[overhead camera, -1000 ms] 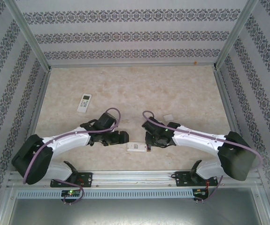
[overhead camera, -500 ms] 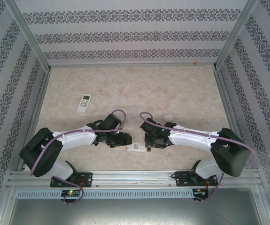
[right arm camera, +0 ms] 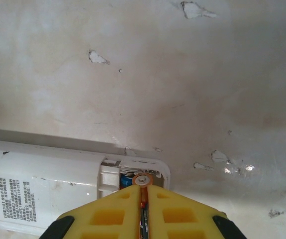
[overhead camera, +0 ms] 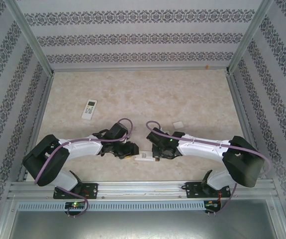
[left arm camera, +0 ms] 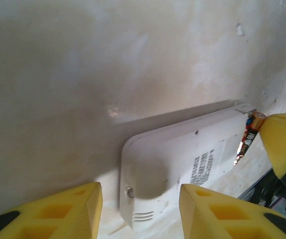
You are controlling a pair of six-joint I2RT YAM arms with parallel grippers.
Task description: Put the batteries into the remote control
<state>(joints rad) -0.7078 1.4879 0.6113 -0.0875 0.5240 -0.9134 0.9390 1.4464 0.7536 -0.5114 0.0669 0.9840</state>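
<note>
Marble-look tabletop (overhead camera: 182,94), patterned walls (overhead camera: 143,40) | left gripper (left arm camera: 139,199) apart around remote (left arm camera: 182,159) | right gripper (right arm camera: 143,199) clamped on battery (right arm camera: 142,180)

The left jaws now straddle the remote (left arm camera: 182,164).

L gripper (left arm camera: 141,199) jaws apart, R gripper (right arm camera: 143,193) pinched shut, arms angled inward

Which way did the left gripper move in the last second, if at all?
Yes. The left gripper slid right and toward the near edge, away from the far remote, up to the left end of the near remote.
</note>
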